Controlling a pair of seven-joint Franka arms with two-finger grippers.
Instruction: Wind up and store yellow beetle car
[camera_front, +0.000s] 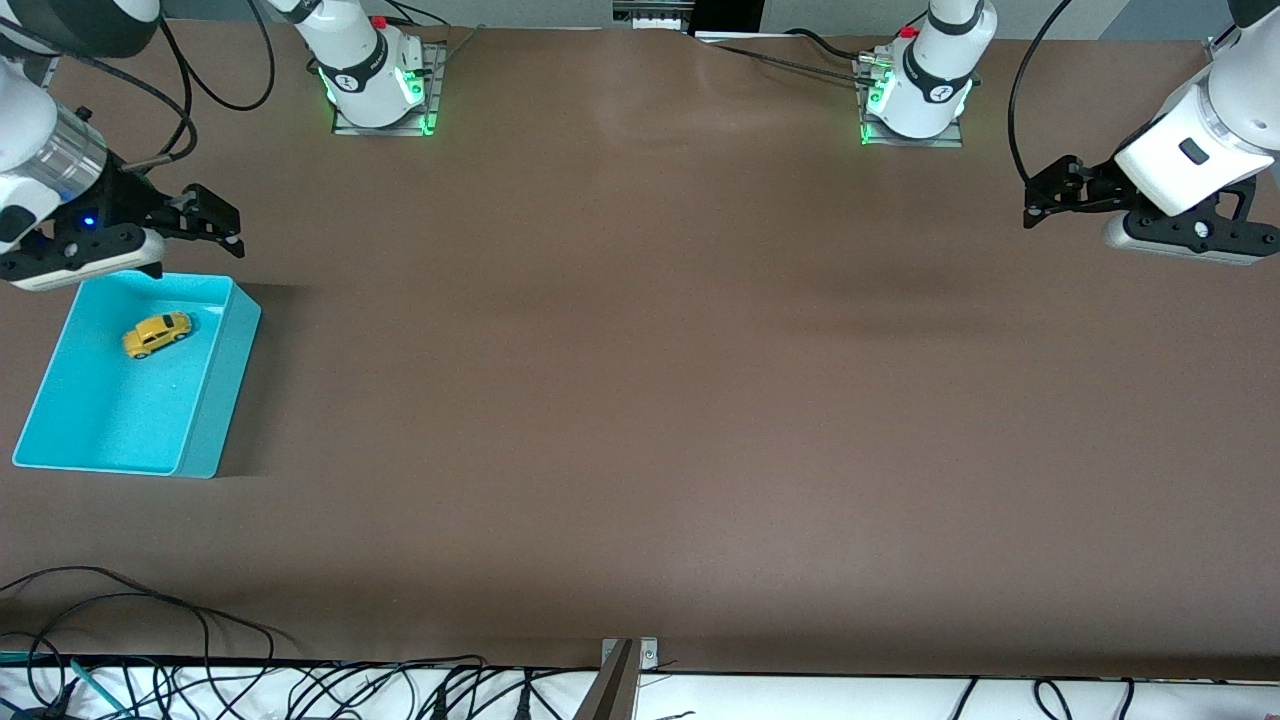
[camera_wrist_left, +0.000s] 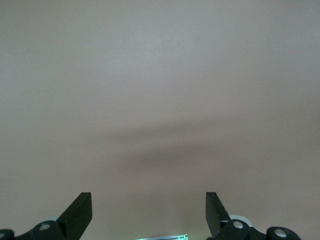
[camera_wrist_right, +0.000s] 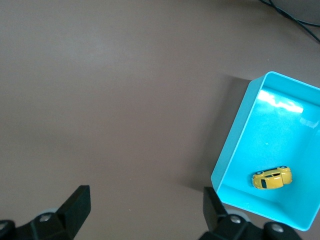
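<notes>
Yellow little beetle-shaped toy car (camera_front: 157, 334) already sits in the turquoise plastic bin (camera_front: 215, 405), both the right gripper (camera_front: 205, 222) above its rim and the left gripper (camera_front: 1050, 195) waiting well apart wide open and empty, so a clumsy regrab could knock it out.

Yellow beetle car (camera_front: 157, 333); turquoise bin (camera_front: 215, 415); brown table (camera_front: 640, 400).

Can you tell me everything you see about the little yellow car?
The yellow beetle car is a tiny toy with a rounded, glossy yellow-orange body, dark windows and small black wheels. It sits inside the turquoise bin at the right arm's end of the table, on the bin's floor, in the part farther from the front camera. Nothing grips it; only the bin's floor touches it.
</notes>
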